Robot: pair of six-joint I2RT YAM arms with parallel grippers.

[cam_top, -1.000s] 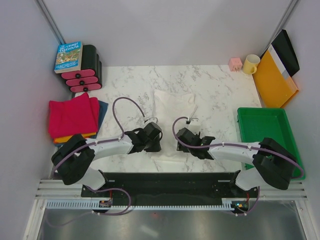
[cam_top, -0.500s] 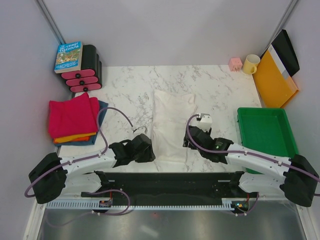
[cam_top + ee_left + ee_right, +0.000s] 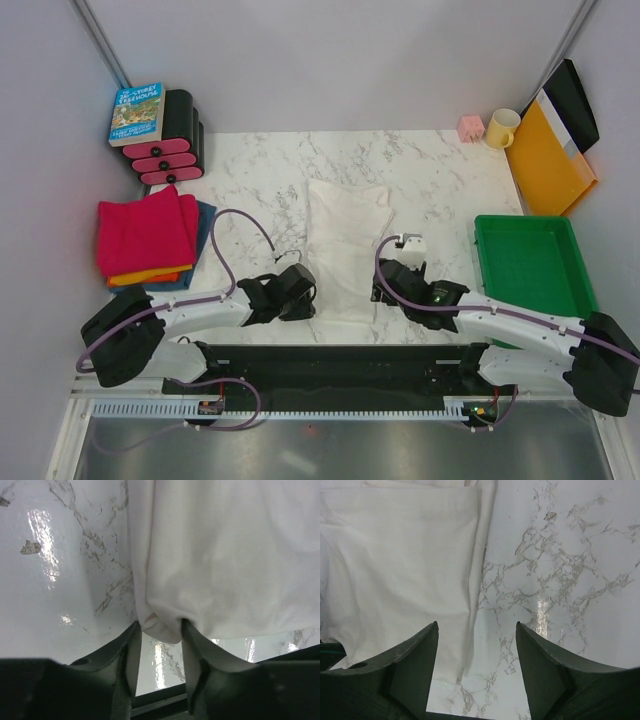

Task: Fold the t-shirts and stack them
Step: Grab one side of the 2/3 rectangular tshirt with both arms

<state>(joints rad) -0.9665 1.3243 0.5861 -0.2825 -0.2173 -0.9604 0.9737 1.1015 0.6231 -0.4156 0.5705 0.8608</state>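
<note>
The cream-white t-shirt [image 3: 345, 235] lies mid-table as a long folded strip, its near end by the arms. My left gripper [image 3: 303, 300] is at its near left corner. In the left wrist view the jaws [image 3: 159, 627] pinch a bunched lobe of the shirt [image 3: 225, 555] between their tips. My right gripper [image 3: 385, 287] is open and empty beside the near right edge. In the right wrist view [image 3: 476, 630] the shirt [image 3: 405, 570] lies under its left finger and bare marble under the right. Folded magenta-pink [image 3: 145, 230], orange [image 3: 150, 273] and blue [image 3: 205, 222] shirts are stacked at the left.
A green tray [image 3: 530, 265] stands at the right. A yellow-orange folder [image 3: 548, 155], a yellow mug [image 3: 500, 128] and a pink cube [image 3: 470, 127] are at the back right. A book [image 3: 137, 112] on black-and-pink blocks [image 3: 170, 150] is at the back left.
The shirt stayed a long strip. My left gripper swung left off it, then came back to its near left corner. The right gripper stayed close.
</note>
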